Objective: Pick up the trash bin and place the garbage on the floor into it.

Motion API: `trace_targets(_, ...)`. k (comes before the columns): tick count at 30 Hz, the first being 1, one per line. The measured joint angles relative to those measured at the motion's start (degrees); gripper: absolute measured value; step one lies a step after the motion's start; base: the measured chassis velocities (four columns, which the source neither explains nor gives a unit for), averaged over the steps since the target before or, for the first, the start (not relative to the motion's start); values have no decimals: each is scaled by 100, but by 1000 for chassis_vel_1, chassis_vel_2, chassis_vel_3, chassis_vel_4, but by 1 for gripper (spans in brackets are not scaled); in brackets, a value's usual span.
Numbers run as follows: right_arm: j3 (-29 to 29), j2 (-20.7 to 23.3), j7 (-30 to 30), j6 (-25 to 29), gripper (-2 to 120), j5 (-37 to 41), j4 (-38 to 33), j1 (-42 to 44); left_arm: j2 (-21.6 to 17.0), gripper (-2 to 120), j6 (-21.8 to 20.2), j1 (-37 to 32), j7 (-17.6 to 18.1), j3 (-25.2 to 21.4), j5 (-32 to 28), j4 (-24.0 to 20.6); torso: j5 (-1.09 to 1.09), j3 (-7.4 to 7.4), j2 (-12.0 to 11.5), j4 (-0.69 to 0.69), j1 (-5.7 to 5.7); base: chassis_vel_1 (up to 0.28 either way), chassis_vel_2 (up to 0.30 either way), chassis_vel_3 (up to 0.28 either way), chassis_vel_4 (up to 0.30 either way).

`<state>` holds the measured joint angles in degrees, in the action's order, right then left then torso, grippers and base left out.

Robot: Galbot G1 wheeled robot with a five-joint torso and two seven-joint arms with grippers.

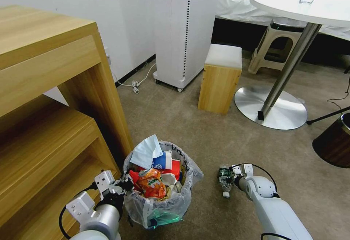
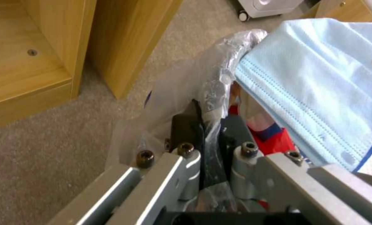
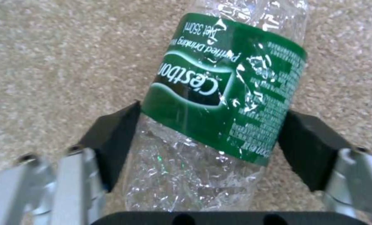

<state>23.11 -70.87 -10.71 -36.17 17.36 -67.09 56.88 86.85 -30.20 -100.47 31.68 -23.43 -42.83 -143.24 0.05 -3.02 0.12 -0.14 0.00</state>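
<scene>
Right wrist view: right claw (image 3: 206, 143) is closing its pads around a crushed plastic bottle (image 3: 219, 103) lying on the beige carpet (image 3: 48, 62).
Left claw (image 2: 209, 140) is clenched on the bagged rim of the trash bin (image 1: 160, 200), which is heaped with wrappers and a blue mask (image 2: 319, 84). Wooden shelf unit (image 1: 54, 123) crowds the bin's left; open carpet lies ahead, then a wooden stool (image 1: 220, 78) and the worktop's metal base (image 1: 271, 107).

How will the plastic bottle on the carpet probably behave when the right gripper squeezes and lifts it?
The plastic bottle looks crumpled and empty, so it is probably light and may buckle further. Its glossy label could slip against the right gripper's pads. Being round, it might roll if released.
</scene>
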Motion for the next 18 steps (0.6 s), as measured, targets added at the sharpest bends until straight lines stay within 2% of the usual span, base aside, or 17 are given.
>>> trace_targets(1, 6, 0, -9, 21, 68, -21, 33, -9, 1, 3, 6, -3, 0, 3, 2, 0, 0, 1, 0, 0, 0, 0, 0, 0, 0)
trace_targets(2, 6, 0, -9, 21, 68, -21, 33, -9, 1, 3, 6, -3, 0, 3, 2, 0, 0, 1, 0, 0, 0, 0, 0, 0, 0)
trace_targets(4, 27, 1, -30, 71, 57, -45, 98, -27, 4, 3, 20, -12, 0, 8, 16, 0, -1, 1, 0, 1, 0, 0, 0, 0, 0)
trace_targets(5, 27, 1, -30, 71, 57, -45, 98, -27, 4, 3, 20, -12, 0, 8, 16, 0, -1, 1, 0, 1, 0, 0, 0, 0, 0)
trace_targets(9, 34, 81, -33, 154, 40, 66, -55, 59, 13, 3, 44, -17, 0, 12, 40, 0, 0, 1, 0, 1, 0, 0, 0, 0, 0)
trace_targets(11, 32, 126, -22, 174, 36, 186, -194, 115, 15, 3, 48, -14, 0, 12, 42, 0, 1, 0, 0, 0, 0, 0, 0, 0, 0)
trace_targets(13, 17, 296, 5, 242, 28, 581, -764, 316, 18, 3, 51, 7, -2, 13, 43, 0, 2, 0, -1, 0, 0, 0, 0, 0, 0)
trace_targets(14, 17, 296, 5, 242, 28, 581, -764, 316, 18, 3, 51, 7, -2, 13, 43, 0, 2, 0, -1, 0, 0, 0, 0, 0, 0)
trace_targets(16, -4, 600, 15, 277, 23, 970, -1493, 601, 25, 3, 54, 49, -6, 4, 41, 16, 1, 0, -1, 2, 0, 0, 0, 0, 0)
trace_targets(18, -14, 1040, -40, 456, 17, 1320, -2601, 1026, 43, 3, 60, 113, -8, -13, 34, 132, -1, 0, -1, -2, 0, 0, 0, 0, 0)
